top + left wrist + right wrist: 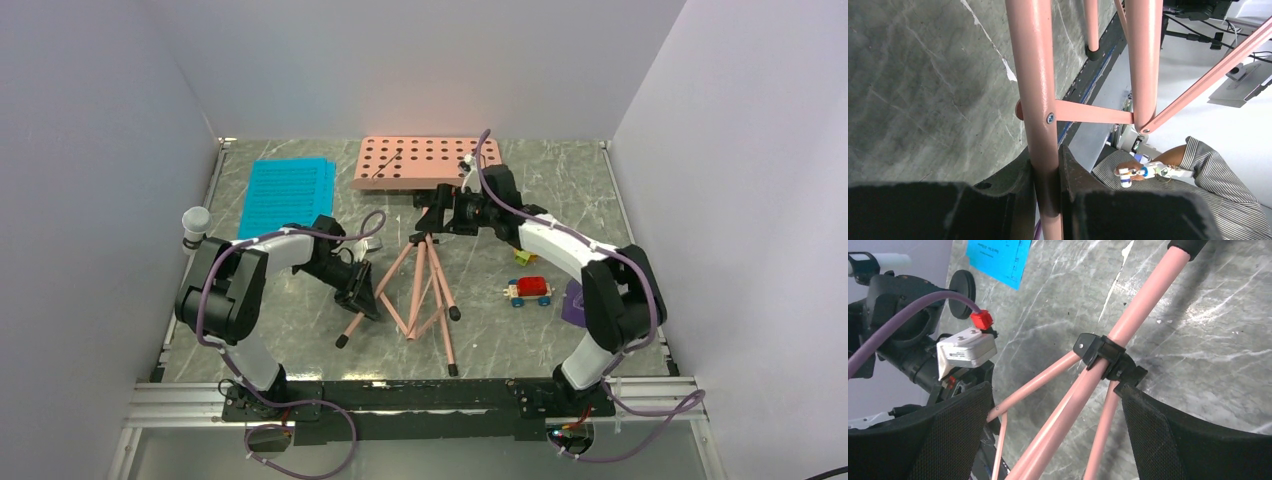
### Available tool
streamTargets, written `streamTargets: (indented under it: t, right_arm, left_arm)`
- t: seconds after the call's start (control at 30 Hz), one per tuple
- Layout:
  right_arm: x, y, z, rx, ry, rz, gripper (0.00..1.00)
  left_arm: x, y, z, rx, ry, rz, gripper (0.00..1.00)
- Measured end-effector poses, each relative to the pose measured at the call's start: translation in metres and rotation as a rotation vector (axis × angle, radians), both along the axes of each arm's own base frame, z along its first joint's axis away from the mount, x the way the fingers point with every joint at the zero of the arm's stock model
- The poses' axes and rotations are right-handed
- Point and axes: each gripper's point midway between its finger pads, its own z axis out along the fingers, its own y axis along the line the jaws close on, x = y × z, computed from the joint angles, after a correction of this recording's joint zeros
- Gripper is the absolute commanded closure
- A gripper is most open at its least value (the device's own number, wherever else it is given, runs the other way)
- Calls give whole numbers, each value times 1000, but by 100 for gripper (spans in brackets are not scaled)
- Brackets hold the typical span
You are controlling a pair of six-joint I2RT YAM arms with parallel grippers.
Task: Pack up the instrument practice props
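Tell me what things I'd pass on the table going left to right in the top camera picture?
Cyan sheet-music pages → pink music stand → red toy car → purple metronome.

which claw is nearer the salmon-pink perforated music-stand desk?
Right. The right claw is just in front of the desk, open around the black tripod collar; the left claw is farther off, clamped on a salmon-pink tripod leg.

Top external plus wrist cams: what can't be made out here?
Metronome: top view, mostly behind the right arm; shape unreadable.
Yellow toy: top view, too small to identify.
Sheet music: print too small from above; cut by the frame edge in the right wrist view.
Music stand desk joint: top view, covered by the right gripper.
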Motion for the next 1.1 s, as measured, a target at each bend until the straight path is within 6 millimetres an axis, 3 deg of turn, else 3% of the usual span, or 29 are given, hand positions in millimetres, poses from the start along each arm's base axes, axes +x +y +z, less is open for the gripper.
streamTargets:
  t: [0.13,0.33,0.5,0.83,1.1]
  right_arm:
    - [-10,-1,7,-24,-18,-2,0]
    - [-28,18,-37,-110,92,-11,0]
    - [-29,34,-66,-214,164,-70,0]
    - [-26,35,-77,-290,158,-174,4]
    - [-15,14,-59,-348,137,-157,0]
  left_arm:
    - [-2,-5,-2,5,-3,-14,95]
    - [-3,-15,-8,31,-12,-46,90]
    - [0,-19,-13,69,-21,-35,84]
    - [2,-29,-18,114,-23,18,87]
    - [7,-31,-16,118,-61,26,87]
